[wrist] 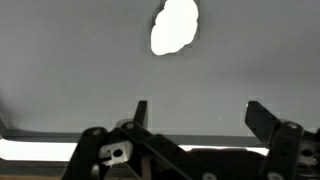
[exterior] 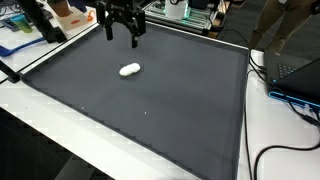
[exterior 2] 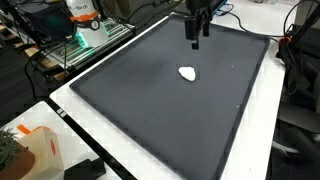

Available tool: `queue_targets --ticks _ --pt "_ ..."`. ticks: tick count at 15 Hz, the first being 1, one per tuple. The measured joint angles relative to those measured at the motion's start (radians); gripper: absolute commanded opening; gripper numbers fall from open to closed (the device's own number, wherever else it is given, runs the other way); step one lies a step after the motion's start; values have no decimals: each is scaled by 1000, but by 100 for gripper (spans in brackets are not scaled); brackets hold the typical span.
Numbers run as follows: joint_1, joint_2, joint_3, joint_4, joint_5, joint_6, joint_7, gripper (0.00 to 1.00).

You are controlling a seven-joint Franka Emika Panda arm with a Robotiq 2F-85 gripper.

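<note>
We see a dark grey mat [exterior: 150, 110] across the white table [exterior: 60, 140]; the gripper [exterior: 121, 38] hovers with fingers apart above the far edge, 1 white lump [exterior: 130, 69] lying just nearer.

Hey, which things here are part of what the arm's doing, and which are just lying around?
In hand:
tool, open, apart from the lump
white lump
dark mat that the lump lies on

Lying about:
black cable on the white table
orange-and-white package off the mat

A small white lump [exterior: 130, 69], perhaps crumpled tissue, lies on the dark tabletop [exterior: 150, 110], apart from my tool [exterior: 121, 40].
</note>
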Motion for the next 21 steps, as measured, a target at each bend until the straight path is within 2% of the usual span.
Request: queue_targets --ticks 5,10,13,18,21 --pt "15 -93 4 154 -90 -232 84 100" --pt "54 -228 5 285 -104 -374 94 100" --pt "67 -277 6 325 -104 -399 94 100" --pt "68 -285 11 343 -104 -401 95 100" --pt "92 -307 3 398 -104 -456 112 100"
